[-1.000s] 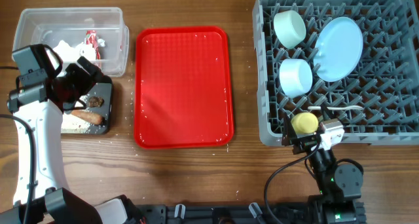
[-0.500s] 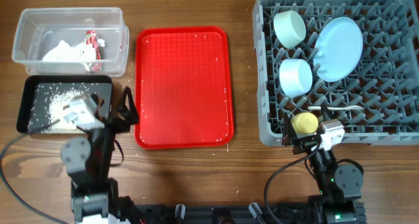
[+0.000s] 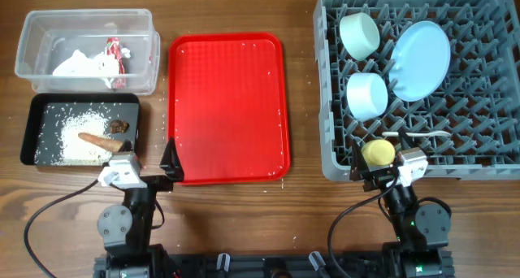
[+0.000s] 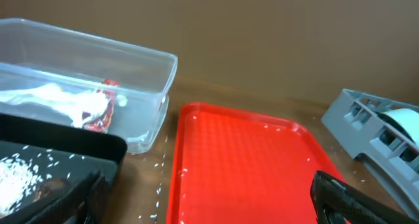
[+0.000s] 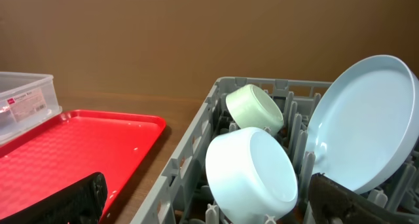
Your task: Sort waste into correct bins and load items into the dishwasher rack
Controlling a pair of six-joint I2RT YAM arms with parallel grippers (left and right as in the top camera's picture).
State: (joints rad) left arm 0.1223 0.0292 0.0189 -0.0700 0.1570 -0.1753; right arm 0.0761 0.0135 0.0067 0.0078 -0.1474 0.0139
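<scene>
Bowls counted two, green bowl [image 3: 359, 34] and blue bowl [image 3: 366, 96], plus one plate [image 3: 421, 60] and one cup [image 3: 378, 153], all in the rack [image 3: 325, 83]. Left gripper [image 4: 209, 201] and right gripper [image 5: 209, 204] sat spread wide at the near edge of the table [image 3: 309, 221].

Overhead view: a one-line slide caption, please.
Dishes stand in the grey rack, waste sits in the clear tub and black tray, red tray between.

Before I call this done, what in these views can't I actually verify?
Yellow cup: overhead, right arm overlaps its near edge; absent from right wrist view.
White spoon: overhead, thin, partly lost among pegs of the rack.
Brown lump: overhead, too small to identify.
Black tray: left wrist, cut by bottom edge.
</scene>
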